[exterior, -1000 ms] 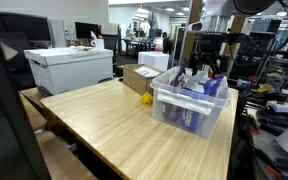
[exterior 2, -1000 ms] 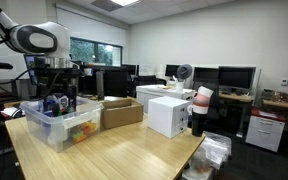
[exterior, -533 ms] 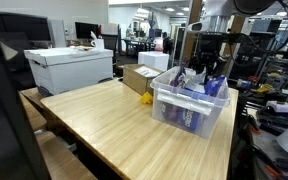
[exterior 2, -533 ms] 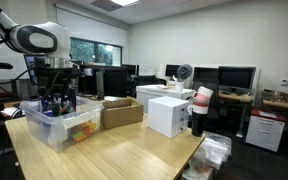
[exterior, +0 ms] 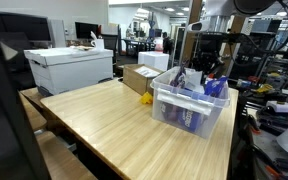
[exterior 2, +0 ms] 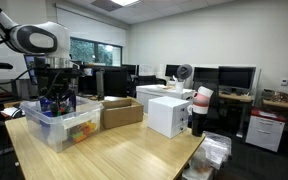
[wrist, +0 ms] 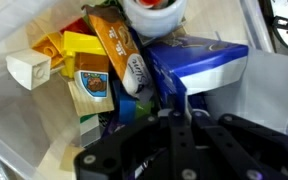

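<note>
A clear plastic bin point(exterior: 189, 112) point(exterior 2: 60, 126) full of mixed items stands on the wooden table point(exterior: 104, 130). My gripper point(exterior: 208, 70) point(exterior 2: 54, 98) reaches down into it from above. In the wrist view the gripper point(wrist: 179, 103) is shut, its fingertips pressed together against the near edge of a blue box point(wrist: 199, 62). Whether anything thin is pinched between them does not show. Around the box lie an orange packet point(wrist: 117, 42), a white cup point(wrist: 134, 72), a yellow block point(wrist: 79, 45), a white cube point(wrist: 29, 68) and a picture card point(wrist: 91, 88).
A brown cardboard box point(exterior: 139, 78) point(exterior 2: 122, 112) sits beside the bin, with a small yellow object point(exterior: 146, 99) near it. A large white box point(exterior: 69, 68) point(exterior 2: 169, 115) stands at the table's far end. Desks, monitors and equipment racks surround the table.
The gripper's fingers have closed from wide open to fully together inside the bin. The arm itself has barely moved.
</note>
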You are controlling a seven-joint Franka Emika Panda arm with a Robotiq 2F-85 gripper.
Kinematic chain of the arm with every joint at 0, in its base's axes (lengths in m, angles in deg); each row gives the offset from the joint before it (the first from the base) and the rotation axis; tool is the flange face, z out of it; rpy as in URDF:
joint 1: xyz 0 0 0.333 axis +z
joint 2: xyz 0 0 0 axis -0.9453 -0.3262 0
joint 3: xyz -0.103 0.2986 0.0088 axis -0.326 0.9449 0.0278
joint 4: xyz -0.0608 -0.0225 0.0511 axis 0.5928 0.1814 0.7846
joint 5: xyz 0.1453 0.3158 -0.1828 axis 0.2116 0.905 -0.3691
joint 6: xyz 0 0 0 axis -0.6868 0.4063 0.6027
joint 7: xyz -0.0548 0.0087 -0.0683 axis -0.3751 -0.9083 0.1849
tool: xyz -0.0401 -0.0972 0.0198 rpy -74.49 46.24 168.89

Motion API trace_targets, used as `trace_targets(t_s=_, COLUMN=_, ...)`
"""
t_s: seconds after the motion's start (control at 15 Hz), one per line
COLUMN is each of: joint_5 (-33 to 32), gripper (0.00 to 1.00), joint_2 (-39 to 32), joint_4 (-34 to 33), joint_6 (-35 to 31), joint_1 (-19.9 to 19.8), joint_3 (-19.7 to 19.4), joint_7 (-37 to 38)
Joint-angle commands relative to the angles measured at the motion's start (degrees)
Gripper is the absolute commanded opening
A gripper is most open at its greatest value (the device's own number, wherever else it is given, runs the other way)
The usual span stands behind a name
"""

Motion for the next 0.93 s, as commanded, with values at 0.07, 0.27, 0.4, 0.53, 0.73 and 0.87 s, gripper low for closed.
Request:
trace_targets(t_s=0.07, joint_5=0.12, gripper=0.0, joint_2=-0.01, joint_4=0.43, joint_6=-0.15, joint_1=-0.09, joint_3=0.46, joint_7=1.86)
trace_targets(t_s=0.27, joint_5=0.22, gripper=0.0, joint_2=0.24, joint_4=-0.66, joint_6=0.32, joint_1=0.19, joint_3=0.72, joint_7=1.98)
trace_targets(t_s=0.4, joint_5=-0.02, gripper=0.0, joint_2=0.2, joint_4=-1.54, joint_6=0.63, joint_1=0.15, joint_3=1.1, joint_7=2.68)
trace_targets(t_s=0.53, joint_5=-0.46, gripper=0.0, joint_2=0.13, joint_4=-2.59, joint_6=1.7, joint_1=0.05, joint_3=1.59, joint_7=3.9)
trace_targets(t_s=0.73, joint_5=-0.77, gripper=0.0, joint_2=-0.03, joint_4=-4.25, joint_6=4.04, joint_1=-0.06, joint_3=2.24, joint_7=6.54)
trace_targets(t_s=0.87, joint_5=-1.94, gripper=0.0, joint_2=-0.3, joint_4=-6.69, joint_6=8.02, joint_1=-0.28, joint_3=3.21, joint_7=10.9)
